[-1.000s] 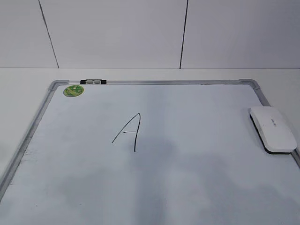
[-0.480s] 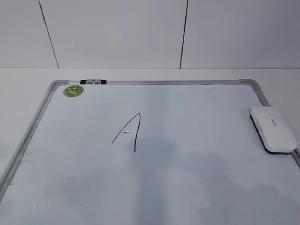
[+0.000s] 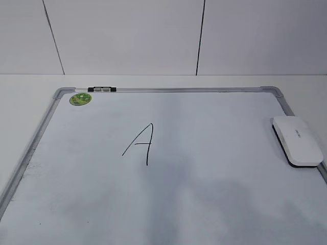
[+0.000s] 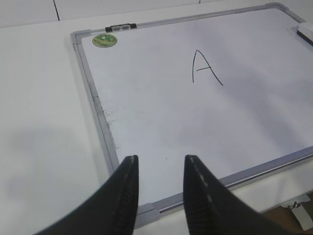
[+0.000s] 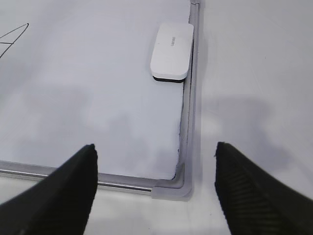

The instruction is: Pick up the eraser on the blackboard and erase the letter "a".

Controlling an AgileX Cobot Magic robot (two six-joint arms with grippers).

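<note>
The white eraser [image 3: 298, 140] lies flat at the right edge of the blackboard [image 3: 179, 90], a white board with a silver-grey frame. A tall angular capital "A" [image 3: 140, 144] is written in black near the board's middle. No small lowercase "a" shows in any view. My right gripper [image 5: 155, 147] is wide open and empty above the board's near right corner, with the eraser [image 5: 172, 50] ahead of it against the frame [image 5: 188, 122]. My left gripper [image 4: 160, 164] is open and empty above the near left corner of the board [image 4: 95, 98]. Neither gripper shows in the exterior view.
A round green sticker [image 3: 80, 98] and a black-and-silver clip [image 3: 101, 89] sit at the board's far left corner. The board lies on a white table [image 3: 30, 84] with a white panelled wall behind. The table's front edge shows in the left wrist view [image 4: 293, 205].
Soft shadows on the lower part of the board have shifted a little. The eraser and the board have not moved.
</note>
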